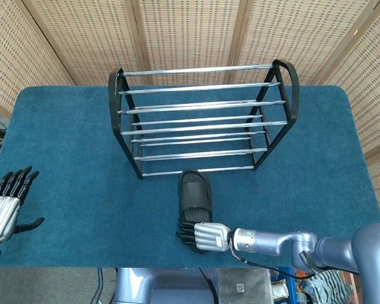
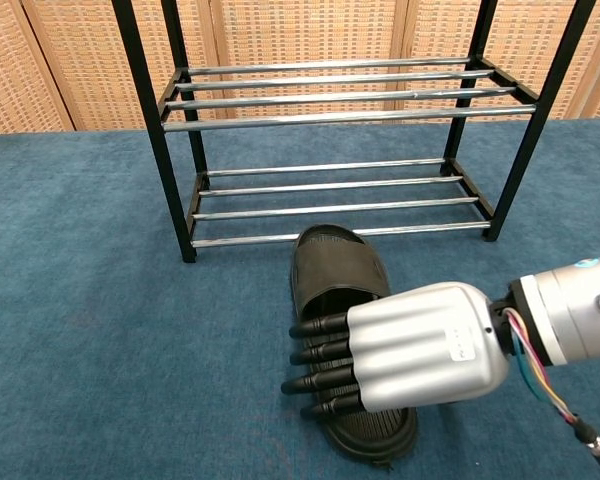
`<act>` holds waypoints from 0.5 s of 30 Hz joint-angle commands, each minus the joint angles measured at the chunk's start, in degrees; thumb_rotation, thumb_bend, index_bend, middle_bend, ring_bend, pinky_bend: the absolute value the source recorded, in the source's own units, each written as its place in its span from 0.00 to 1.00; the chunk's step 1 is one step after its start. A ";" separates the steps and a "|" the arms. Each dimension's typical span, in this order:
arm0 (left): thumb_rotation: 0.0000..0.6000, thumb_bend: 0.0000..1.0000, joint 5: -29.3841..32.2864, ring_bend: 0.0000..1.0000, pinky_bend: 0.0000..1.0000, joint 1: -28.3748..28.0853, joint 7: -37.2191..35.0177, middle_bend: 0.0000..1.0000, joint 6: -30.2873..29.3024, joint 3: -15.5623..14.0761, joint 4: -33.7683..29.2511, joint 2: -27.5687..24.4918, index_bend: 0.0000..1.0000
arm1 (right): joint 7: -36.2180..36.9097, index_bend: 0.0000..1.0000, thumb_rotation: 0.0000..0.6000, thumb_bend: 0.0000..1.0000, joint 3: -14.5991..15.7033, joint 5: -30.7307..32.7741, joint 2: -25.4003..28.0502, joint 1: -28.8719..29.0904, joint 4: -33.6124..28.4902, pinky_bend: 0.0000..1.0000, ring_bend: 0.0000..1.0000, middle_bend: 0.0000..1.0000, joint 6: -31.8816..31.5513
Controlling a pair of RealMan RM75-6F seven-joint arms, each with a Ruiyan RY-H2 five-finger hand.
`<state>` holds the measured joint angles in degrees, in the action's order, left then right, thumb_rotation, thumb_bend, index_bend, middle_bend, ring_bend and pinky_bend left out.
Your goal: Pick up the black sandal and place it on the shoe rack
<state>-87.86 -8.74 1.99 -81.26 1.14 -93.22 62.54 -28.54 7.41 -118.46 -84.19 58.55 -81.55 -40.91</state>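
Note:
The black sandal (image 1: 195, 193) (image 2: 332, 270) lies flat on the blue table, toe toward the shoe rack (image 1: 199, 117) (image 2: 330, 110), just in front of its lower shelf. My right hand (image 1: 202, 235) (image 2: 405, 345) hovers palm down over the sandal's heel end, fingers straight and pointing left, hiding that part of the sole. Whether the fingers touch the sandal cannot be told. My left hand (image 1: 5, 206) stays at the table's front left edge, fingers spread, holding nothing.
The rack's three tiers of chrome bars hold nothing. Blue carpet covers the table (image 1: 63, 158). Woven screens stand behind it. The table's front edge lies close below my right hand.

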 commanded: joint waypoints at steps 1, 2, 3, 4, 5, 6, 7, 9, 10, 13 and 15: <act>1.00 0.13 0.10 0.00 0.00 -0.03 -0.21 0.00 0.06 0.04 0.05 -0.06 0.00 | -1.13 0.00 1.00 0.00 -0.21 0.91 0.24 1.34 -1.14 0.00 0.00 0.00 2.74; 1.00 0.13 0.14 0.00 0.00 -0.04 -0.38 0.00 0.08 0.06 0.10 -0.11 0.00 | -1.21 0.00 1.00 0.00 -0.21 1.16 0.19 1.54 -1.30 0.00 0.00 0.00 3.26; 1.00 0.13 0.18 0.00 0.00 -0.05 -0.52 0.00 0.08 0.08 0.13 -0.14 0.00 | -1.21 0.00 1.00 0.00 -0.22 1.37 0.13 1.58 -1.35 0.00 0.00 0.00 3.44; 1.00 0.13 0.23 0.00 0.00 -0.06 -0.69 0.00 0.08 0.11 0.16 -0.20 0.00 | -1.21 0.00 1.00 0.00 -0.20 1.57 -0.01 1.64 -1.29 0.00 0.00 0.00 3.60; 1.00 0.13 0.25 0.00 0.00 -0.07 -0.80 0.00 0.09 0.13 0.17 -0.24 0.00 | -1.25 0.00 1.00 0.00 -0.16 1.62 -0.11 1.72 -1.18 0.00 0.00 0.00 3.70; 1.00 0.13 0.27 0.00 0.00 -0.09 -0.92 0.00 0.09 0.15 0.19 -0.28 0.00 | -1.17 0.00 1.00 0.00 -0.07 1.75 -0.26 1.82 -0.99 0.00 0.00 0.00 3.85; 1.00 0.13 0.27 0.00 0.00 -0.09 -0.98 0.00 0.08 0.15 0.20 -0.30 0.00 | -1.03 0.00 1.00 0.00 0.04 1.83 -0.39 1.90 -0.85 0.00 0.00 0.00 3.93; 1.00 0.13 0.26 0.00 0.00 -0.08 -1.16 0.00 0.07 0.13 0.24 -0.36 0.00 | -0.56 0.02 1.00 0.00 0.31 1.95 -0.77 2.11 -0.37 0.00 0.00 0.02 3.98; 1.00 0.13 0.29 0.00 0.00 -0.09 -1.18 0.00 0.08 0.15 0.26 -0.36 0.00 | -0.25 0.04 1.00 0.00 0.49 1.94 -1.04 2.16 -0.04 0.01 0.00 0.04 3.77; 1.00 0.13 0.39 0.00 0.00 -0.16 -1.19 0.00 0.23 0.14 0.27 -0.35 0.00 | 1.79 0.25 1.00 0.20 1.71 1.30 -1.99 2.49 1.15 0.15 0.12 0.22 2.22; 1.00 0.13 0.49 0.00 0.00 -0.26 -1.04 0.00 0.46 0.12 0.28 -0.29 0.00 | 5.25 0.38 1.00 0.38 3.53 -0.16 -2.80 2.87 2.53 0.26 0.23 0.34 -0.45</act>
<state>-87.40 -8.96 0.91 -80.86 1.27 -92.95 62.23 -25.96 9.36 -117.36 -86.15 61.00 -80.40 -39.11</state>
